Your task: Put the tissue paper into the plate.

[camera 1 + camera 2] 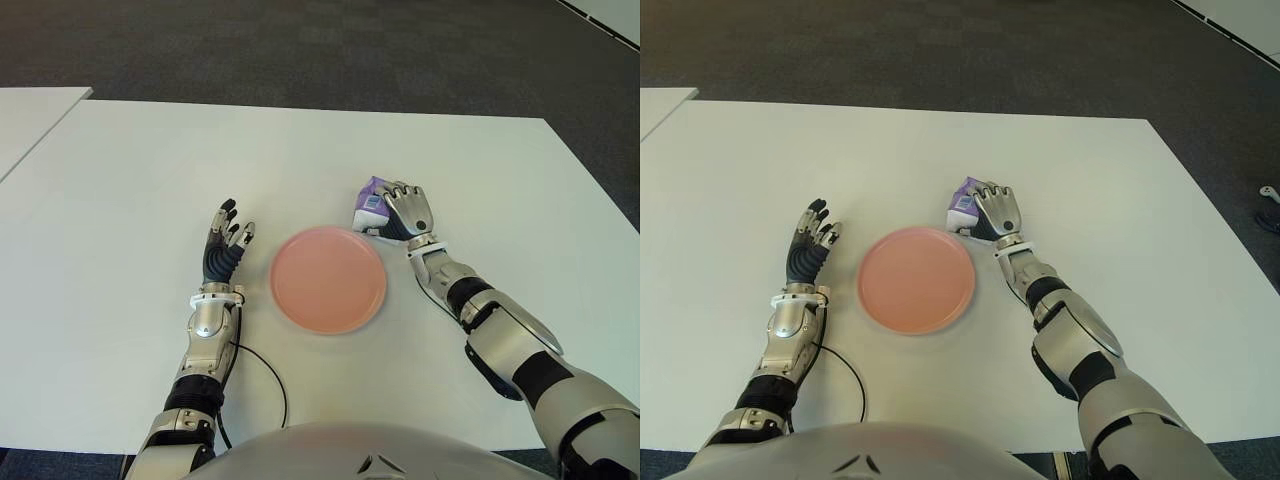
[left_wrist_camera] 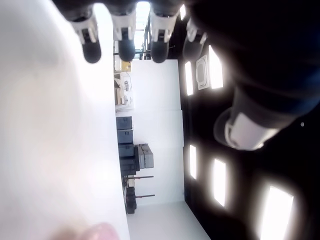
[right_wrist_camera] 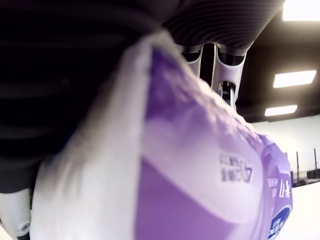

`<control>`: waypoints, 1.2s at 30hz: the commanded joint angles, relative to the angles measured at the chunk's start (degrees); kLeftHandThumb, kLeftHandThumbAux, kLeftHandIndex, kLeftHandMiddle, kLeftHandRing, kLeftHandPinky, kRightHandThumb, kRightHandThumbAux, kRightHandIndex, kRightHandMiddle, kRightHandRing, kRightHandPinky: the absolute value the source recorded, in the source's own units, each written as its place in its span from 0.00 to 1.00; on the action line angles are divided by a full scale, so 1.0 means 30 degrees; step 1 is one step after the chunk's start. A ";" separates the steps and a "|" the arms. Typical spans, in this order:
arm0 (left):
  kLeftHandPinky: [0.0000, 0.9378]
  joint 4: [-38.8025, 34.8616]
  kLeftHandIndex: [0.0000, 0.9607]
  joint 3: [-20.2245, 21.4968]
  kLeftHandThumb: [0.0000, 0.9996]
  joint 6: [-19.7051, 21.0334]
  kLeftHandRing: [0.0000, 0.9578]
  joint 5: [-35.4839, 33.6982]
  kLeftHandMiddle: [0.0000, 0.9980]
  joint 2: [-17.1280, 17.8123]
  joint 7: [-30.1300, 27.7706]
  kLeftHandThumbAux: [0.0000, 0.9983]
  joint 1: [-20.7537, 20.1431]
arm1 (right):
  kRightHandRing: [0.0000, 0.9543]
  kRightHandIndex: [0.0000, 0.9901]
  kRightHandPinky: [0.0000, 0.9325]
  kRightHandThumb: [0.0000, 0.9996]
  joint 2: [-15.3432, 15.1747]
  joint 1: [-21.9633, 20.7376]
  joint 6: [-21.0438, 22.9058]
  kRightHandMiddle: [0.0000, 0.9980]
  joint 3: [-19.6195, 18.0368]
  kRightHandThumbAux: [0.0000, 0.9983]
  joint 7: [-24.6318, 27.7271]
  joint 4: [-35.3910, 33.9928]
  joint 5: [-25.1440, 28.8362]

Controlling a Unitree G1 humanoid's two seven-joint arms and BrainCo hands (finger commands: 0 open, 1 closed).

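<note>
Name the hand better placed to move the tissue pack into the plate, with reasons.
Right. The right hand already covers the purple tissue pack, just beyond the pink plate on its right. The left hand shows open and empty on the plate's left side.

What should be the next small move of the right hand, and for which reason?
Probably lift the tissue pack slightly and carry it toward the robot's left, over the pink plate. The right hand is closed on the pack, which is beyond the plate's right rim; the plate holds nothing. The left hand shows open at the plate's left.
</note>
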 commanded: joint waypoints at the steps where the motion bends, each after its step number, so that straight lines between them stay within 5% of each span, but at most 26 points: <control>1: 0.00 0.0762 0.00 -0.0185 0.00 0.1086 0.00 0.0220 0.00 -0.0277 0.0127 0.61 0.1042 | 0.90 0.41 0.89 0.86 0.0414 0.2708 -0.0021 0.54 0.0961 0.68 0.0930 0.1132 -0.1020; 14: 0.00 0.0871 0.00 -0.0167 0.00 0.1031 0.00 0.0496 0.00 -0.0277 0.0223 0.62 0.0981 | 0.91 0.41 0.90 0.86 -0.0819 0.0618 -0.1311 0.54 -0.0506 0.68 -0.2092 0.0340 -0.0185; 36: 0.00 0.0647 0.00 -0.0114 0.00 0.1723 0.00 0.0529 0.00 -0.0437 0.0329 0.58 0.0838 | 0.90 0.40 0.89 0.86 -0.2009 -0.1199 -0.3748 0.53 -0.3659 0.68 -0.3813 -0.2745 0.0496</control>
